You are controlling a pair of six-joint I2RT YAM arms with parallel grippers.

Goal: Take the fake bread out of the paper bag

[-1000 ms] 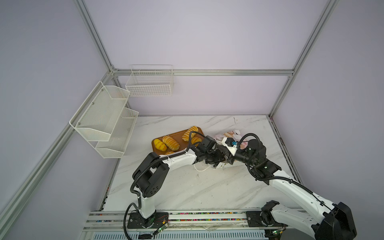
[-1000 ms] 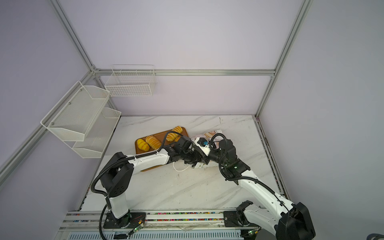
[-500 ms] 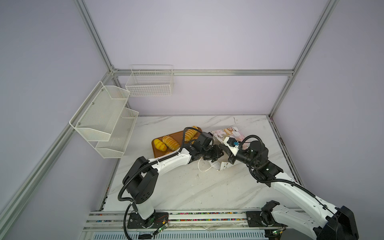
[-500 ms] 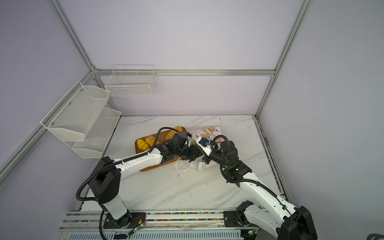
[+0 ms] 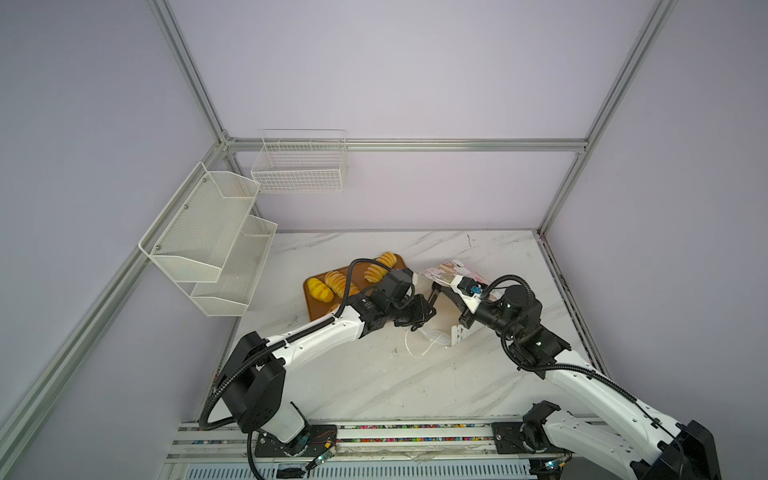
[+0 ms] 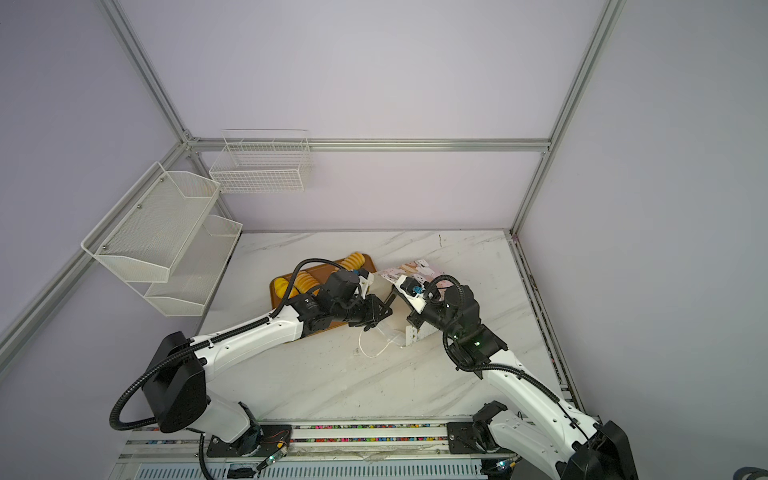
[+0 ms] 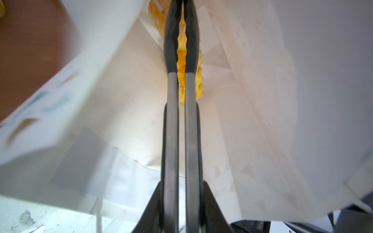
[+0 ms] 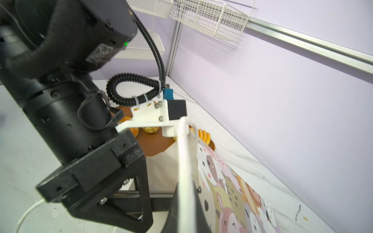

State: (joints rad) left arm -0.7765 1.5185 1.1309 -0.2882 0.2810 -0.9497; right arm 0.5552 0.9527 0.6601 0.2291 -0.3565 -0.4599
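Observation:
The paper bag lies on its side right of the tray, its mouth facing my left arm. My left gripper reaches just inside its mouth. It is nearly shut in front of a ridged golden piece of fake bread. In both top views those fingers show at the bag's mouth. My right gripper is shut on the bag's upper rim and holds the mouth up. Several more pieces of fake bread lie on the brown tray.
A white cord handle of the bag trails on the marble table in front of the mouth. Two white mesh shelves hang on the left wall and a wire basket on the back wall. The right wall stands close behind the bag.
My left gripper has risen and drawn back to the bag's mouth and its jaws have closed a little more. The right gripper has kept its hold on the rim and shifted a little.

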